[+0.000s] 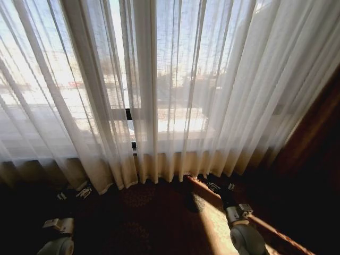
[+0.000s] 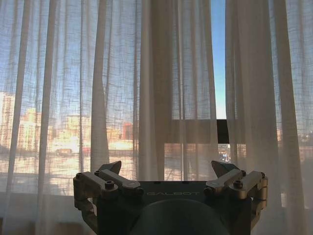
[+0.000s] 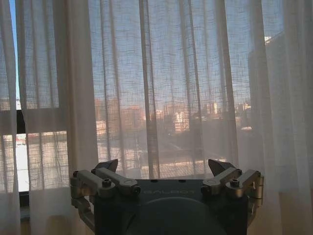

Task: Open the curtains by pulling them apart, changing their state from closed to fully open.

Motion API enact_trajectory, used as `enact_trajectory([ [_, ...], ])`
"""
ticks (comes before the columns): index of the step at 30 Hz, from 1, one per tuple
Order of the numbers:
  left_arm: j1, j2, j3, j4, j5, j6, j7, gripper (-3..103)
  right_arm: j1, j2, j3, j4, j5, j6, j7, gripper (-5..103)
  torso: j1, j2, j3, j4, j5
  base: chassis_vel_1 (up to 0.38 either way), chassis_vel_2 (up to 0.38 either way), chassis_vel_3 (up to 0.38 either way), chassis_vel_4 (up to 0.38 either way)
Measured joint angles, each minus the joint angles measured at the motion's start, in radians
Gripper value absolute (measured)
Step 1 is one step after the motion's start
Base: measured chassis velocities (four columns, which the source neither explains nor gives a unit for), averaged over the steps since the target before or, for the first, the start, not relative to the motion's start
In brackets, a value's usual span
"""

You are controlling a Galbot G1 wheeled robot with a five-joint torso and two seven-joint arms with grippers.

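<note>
The sheer cream curtains (image 1: pixel 175 79) hang shut across the whole window, in narrow pleats down to the floor. A thin slit (image 1: pixel 128 114) shows where the two panels meet, slightly left of centre. My left gripper (image 1: pixel 74 194) is low near the curtain hem on the left. My right gripper (image 1: pixel 220 187) is low near the hem on the right. In the left wrist view the left gripper (image 2: pixel 167 169) is open, facing the curtains (image 2: pixel 122 88) a short way off, with nothing held. In the right wrist view the right gripper (image 3: pixel 164 165) is open and apart from the curtains (image 3: pixel 186 83).
A heavy dark brown drape (image 1: pixel 319 149) hangs at the far right. Dark patterned carpet (image 1: pixel 154 218) lies in front of the curtains, with a sunlit stripe running to the lower right. A low window sill and frame show through the fabric.
</note>
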Motion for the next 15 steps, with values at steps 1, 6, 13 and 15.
enact_trajectory([
  [1,0.000,0.000,0.000,0.000,0.000,0.000,0.000,100,0.000,0.000,0.000,0.001,0.000,0.000,0.000,100,0.000,0.000,0.000,0.0000,0.0000,0.000,0.000,0.000,0.000],
  [6,0.000,0.000,0.000,0.000,0.000,0.000,0.000,100,0.002,0.004,-0.005,0.004,-0.001,-0.003,0.001,100,0.000,0.000,0.000,0.0000,0.0000,0.000,0.000,0.000,0.000],
  [13,0.000,0.000,0.000,0.000,0.000,0.000,0.000,100,0.008,0.010,-0.010,-0.002,-0.004,-0.005,-0.003,100,0.000,0.000,0.000,0.0000,0.0000,0.000,0.000,0.000,0.000],
  [15,0.000,0.000,0.000,0.000,0.000,0.000,0.000,100,0.008,0.011,-0.010,-0.003,-0.006,-0.005,-0.005,100,0.000,0.000,0.000,0.0000,0.0000,0.000,0.000,0.000,0.000],
])
